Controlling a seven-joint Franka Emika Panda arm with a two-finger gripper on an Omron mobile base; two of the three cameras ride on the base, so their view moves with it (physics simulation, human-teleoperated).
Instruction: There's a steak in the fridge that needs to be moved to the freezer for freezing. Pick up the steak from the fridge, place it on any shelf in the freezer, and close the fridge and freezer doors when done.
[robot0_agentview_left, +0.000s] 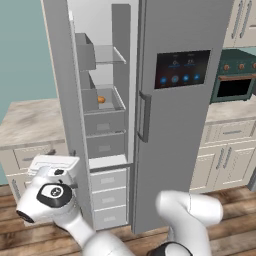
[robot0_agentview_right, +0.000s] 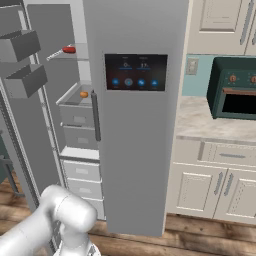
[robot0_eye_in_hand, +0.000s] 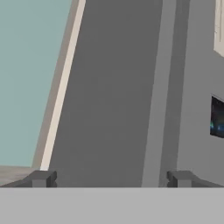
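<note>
I'm seeing the steak (robot0_agentview_right: 69, 50) lying red and flat on an upper glass shelf at upper left, inside the fridge (robot0_agentview_right: 75, 100), whose panelled door (robot0_agentview_right: 135, 115) is standing open.

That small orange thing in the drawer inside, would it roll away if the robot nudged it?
Probably not far. The orange thing looks round, so a nudge could set it rolling. It sits in a grey drawer with raised walls, which would likely stop it. It looks small and light. The hand hangs open, well away from it.
</note>
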